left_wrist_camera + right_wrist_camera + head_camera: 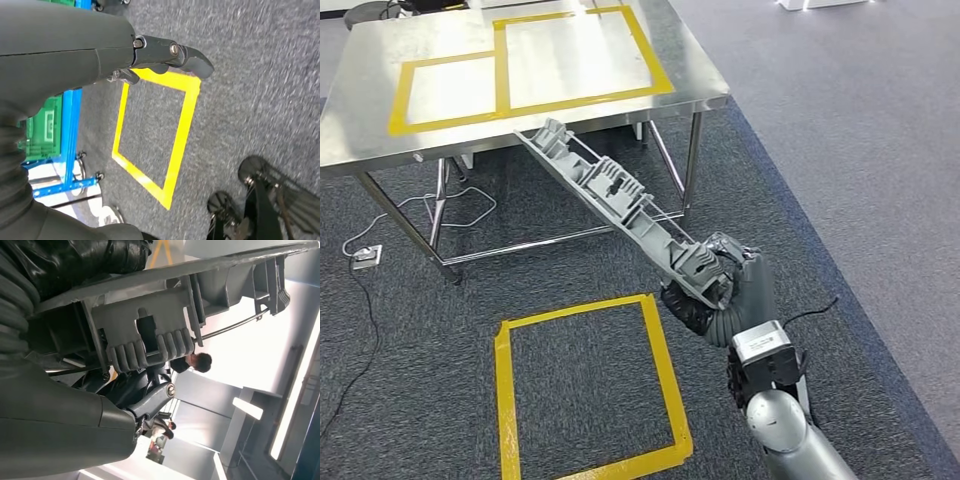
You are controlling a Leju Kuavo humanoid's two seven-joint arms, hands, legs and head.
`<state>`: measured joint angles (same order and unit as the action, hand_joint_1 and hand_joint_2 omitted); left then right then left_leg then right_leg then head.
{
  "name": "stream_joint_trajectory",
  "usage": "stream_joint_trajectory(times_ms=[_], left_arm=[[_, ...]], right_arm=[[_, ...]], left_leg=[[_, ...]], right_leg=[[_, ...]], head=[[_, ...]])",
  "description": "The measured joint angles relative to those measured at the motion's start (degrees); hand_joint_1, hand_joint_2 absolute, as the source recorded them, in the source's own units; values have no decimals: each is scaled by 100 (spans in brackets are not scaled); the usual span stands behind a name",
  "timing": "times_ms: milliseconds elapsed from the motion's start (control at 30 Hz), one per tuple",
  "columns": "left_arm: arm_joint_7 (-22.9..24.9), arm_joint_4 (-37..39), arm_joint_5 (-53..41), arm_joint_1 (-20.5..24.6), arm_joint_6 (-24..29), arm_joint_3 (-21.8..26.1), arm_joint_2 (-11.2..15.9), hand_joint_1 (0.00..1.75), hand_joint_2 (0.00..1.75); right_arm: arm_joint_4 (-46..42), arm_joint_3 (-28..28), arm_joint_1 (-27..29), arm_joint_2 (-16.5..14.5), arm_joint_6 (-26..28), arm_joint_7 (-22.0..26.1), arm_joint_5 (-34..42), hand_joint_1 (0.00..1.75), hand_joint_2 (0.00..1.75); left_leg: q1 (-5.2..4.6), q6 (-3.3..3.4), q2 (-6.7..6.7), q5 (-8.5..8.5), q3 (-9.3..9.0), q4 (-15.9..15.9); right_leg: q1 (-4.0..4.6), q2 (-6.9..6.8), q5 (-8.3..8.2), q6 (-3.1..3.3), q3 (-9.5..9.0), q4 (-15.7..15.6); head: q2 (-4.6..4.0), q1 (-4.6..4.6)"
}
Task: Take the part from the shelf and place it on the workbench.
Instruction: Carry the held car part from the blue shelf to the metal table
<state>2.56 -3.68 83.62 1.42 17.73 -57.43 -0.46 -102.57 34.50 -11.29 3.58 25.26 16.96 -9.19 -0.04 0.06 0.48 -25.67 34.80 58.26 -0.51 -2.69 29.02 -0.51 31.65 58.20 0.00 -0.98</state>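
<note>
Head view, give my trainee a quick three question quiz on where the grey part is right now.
1. True or false: the grey part lies flat on the workbench.
2. Which hand holds the part? A left hand, B right hand
3. Fill in: on the carpet before the workbench lies a square of ___ tape.

Key: 1 false, it is held in the air, tilted; 2 B; 3 yellow.

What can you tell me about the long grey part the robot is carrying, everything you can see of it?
The part is a long, narrow grey moulding, plastic by its look, with ribbed blocks, brackets and thin metal rods along its length. The right hand grips it at one end; nothing else touches it. It is held tilted in the air, its far end rising toward the front edge of the steel workbench, not yet resting on it.
</note>
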Motion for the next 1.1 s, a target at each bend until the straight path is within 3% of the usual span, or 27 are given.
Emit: stream_joint_trajectory(times_ms=[167,300,400,467,567,600,633,667,733,800,900,933,1000,1033,1100], left_arm=[[87,1,76,13,-54,-16,-5,0,175],[161,1,103,13,-110,-20,-4,0,175],[221,1,93,13,-60,-64,-9,0,175],[251,1,93,10,-28,-110,-18,0,175],[258,1,99,5,-20,-161,-20,0,175],[256,1,102,-2,-20,-172,-22,0,175],[265,1,105,-11,-14,-181,-29,0,175],[293,1,107,-20,1,-192,-39,0,175],[385,12,107,-34,38,-226,-55,0,175],[450,34,107,-38,63,-269,-56,0,175],[479,54,111,-33,59,-302,-60,0,175],[490,58,114,-25,49,-304,-64,0,175],[508,71,118,-11,30,-307,-75,0,175],[516,80,120,-10,26,-308,-78,0,175],[530,100,127,-24,30,-308,-86,0,175]], right_arm=[[3,-4,-3,0,-126,-17,128,175,175],[32,-16,-6,-1,-276,-38,314,175,175],[43,-68,-8,-2,-291,-25,308,175,175],[34,-132,-30,0,-270,-7,269,175,175],[-25,-291,-47,15,-234,22,325,175,175],[-61,-365,-44,32,-227,27,377,175,175],[-103,-448,-41,56,-225,26,434,175,175],[-152,-535,-39,82,-225,18,484,175,175],[-249,-720,-26,140,-230,16,544,175,175],[-323,-859,8,179,-234,62,567,175,175],[-409,-991,99,208,-235,133,558,175,175],[-425,-1022,131,215,-232,155,543,175,175],[-450,-1063,183,218,-220,203,511,175,175],[-466,-1078,199,219,-211,220,502,175,175],[-493,-1103,236,220,-190,234,492,175,175]], left_leg=[[-13,48,1,-15,1,10],[-38,148,-1,-49,17,45],[-26,276,-46,-149,-55,-47],[-5,360,-80,-205,-190,-109],[16,388,-114,-255,-292,-118],[23,372,-133,-286,-331,-116],[37,344,-153,-319,-384,-111],[56,304,-171,-359,-453,-107],[93,199,-192,-476,-609,-82],[98,88,-194,-607,-698,-75],[100,-32,-178,-603,-736,31],[104,-59,-157,-506,-652,245],[109,-96,-109,-364,-227,918],[108,-106,-97,-436,30,1236],[101,-94,-93,-925,432,1509]], right_leg=[[-10,4,-24,-66,-27,-62],[-32,-5,-45,-169,-55,-79],[-54,4,-94,-255,-40,90],[-65,115,48,-281,168,454],[-76,258,427,-300,836,1456],[-88,265,434,-315,1004,1646],[-104,265,337,-333,1070,1635],[-122,263,156,-348,1023,1414],[-162,264,-276,-391,774,686],[-155,262,-358,-334,565,219],[-136,264,-198,-144,385,128],[-140,262,-155,-99,304,103],[-138,251,-75,-43,97,26],[-131,248,-24,-27,-25,-19],[-113,259,110,-21,-315,-124]], head=[[0,0],[0,-6],[0,2],[-1,33],[-2,84],[-2,87],[-2,87],[-2,88],[-2,105],[-2,149],[-2,160],[-1,149],[0,117],[0,109],[0,104]])
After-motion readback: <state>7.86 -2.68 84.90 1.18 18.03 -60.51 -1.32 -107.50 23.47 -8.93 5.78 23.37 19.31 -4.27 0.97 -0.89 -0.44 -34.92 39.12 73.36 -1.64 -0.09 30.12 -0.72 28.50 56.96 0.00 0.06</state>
